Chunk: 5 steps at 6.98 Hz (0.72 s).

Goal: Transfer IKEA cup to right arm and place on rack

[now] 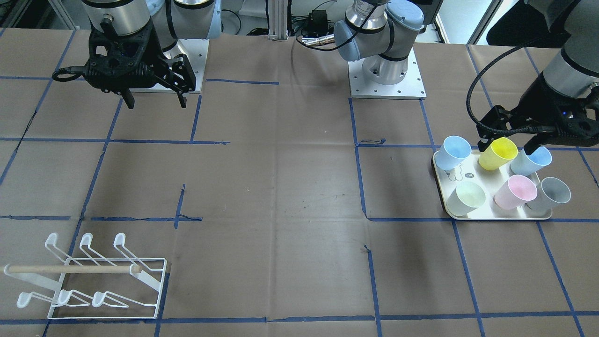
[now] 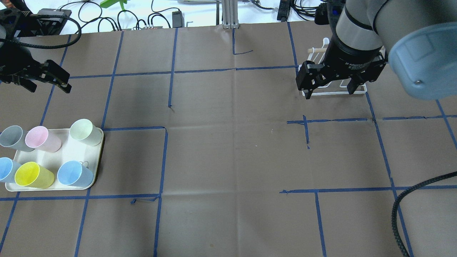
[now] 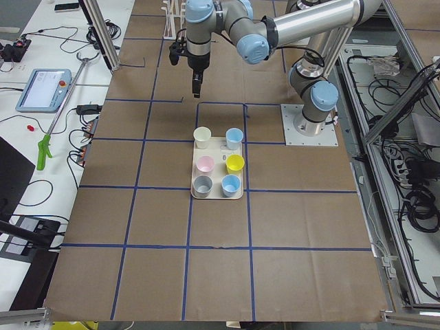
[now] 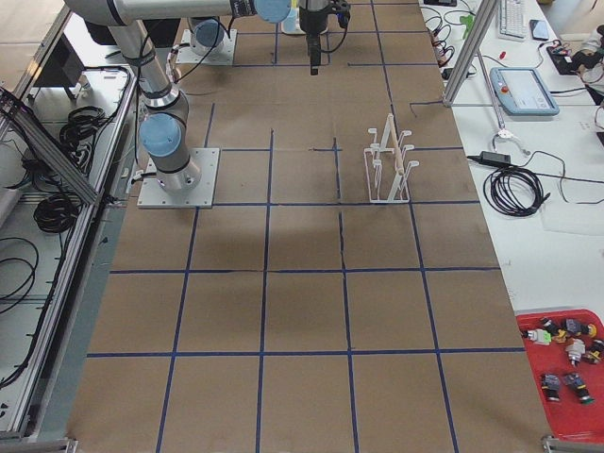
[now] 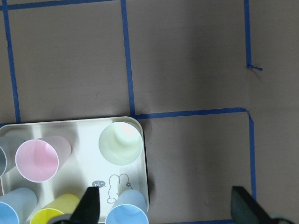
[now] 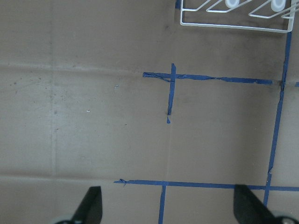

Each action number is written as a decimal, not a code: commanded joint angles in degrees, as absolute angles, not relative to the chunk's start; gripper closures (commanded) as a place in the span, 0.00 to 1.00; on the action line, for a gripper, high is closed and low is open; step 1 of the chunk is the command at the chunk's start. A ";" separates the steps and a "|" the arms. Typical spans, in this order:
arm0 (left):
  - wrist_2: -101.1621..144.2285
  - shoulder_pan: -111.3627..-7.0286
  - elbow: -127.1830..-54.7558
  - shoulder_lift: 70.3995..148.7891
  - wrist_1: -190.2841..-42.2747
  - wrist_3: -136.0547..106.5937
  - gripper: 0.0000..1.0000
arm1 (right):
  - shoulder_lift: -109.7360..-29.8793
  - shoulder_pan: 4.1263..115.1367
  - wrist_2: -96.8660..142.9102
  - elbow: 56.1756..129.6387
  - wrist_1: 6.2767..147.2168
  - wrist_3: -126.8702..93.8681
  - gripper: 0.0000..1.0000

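Left gripper (image 2: 48, 85) hangs high over the tray end of the table, fingers spread wide with nothing between them. That is the arm to watch, because all six cups sit on the cream tray (image 2: 68, 151) on its side, well apart from the right gripper (image 2: 330, 93). From the left wrist camera the tray lies below the fingers and off towards one of them, not centred. The open gap looks down mostly on bare table beyond the tray's edge. Only the blue cup (image 5: 127, 215) shows just inside the tray-side finger, and the pale green cup (image 5: 120, 142) is ahead of the fingertips. The pink cup (image 5: 36, 160) and the yellow cup (image 5: 49, 215) are further out past that finger. Every cup stands upright with its mouth up, so its long axis runs straight up at the fingers. I would say the coming move needs a sideways shift towards the tray before any drop. Which cup it is after, I cannot tell. Over on the other side, the right gripper is also spread and holding nothing. The rack (image 1: 147, 279) lies just ahead of its fingertips, with no cup on its prongs. By my reading the pick-up is not yet begun, and the hand-over and hanging are all to come.
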<state>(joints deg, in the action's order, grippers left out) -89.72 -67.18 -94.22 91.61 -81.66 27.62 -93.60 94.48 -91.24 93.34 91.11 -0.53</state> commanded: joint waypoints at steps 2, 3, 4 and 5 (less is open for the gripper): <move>-89.74 -66.00 -97.97 95.43 -75.01 29.97 0.01 | -93.60 94.48 -91.23 93.34 91.14 -0.53 0.00; -89.65 -66.01 -100.52 96.67 -70.62 29.71 0.01 | -93.60 94.48 -91.23 93.34 91.14 -0.53 0.00; -89.47 -66.01 -103.16 97.98 -67.44 29.71 0.01 | -93.60 94.48 -91.23 93.34 91.14 -0.53 0.00; -87.30 -66.01 -106.23 99.30 -64.98 29.62 0.01 | -93.60 94.48 -91.23 93.34 91.14 -0.53 0.00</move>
<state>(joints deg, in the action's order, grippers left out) -89.02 -66.01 -102.66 97.65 -68.52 29.71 -93.60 94.48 -91.23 93.34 91.14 -0.53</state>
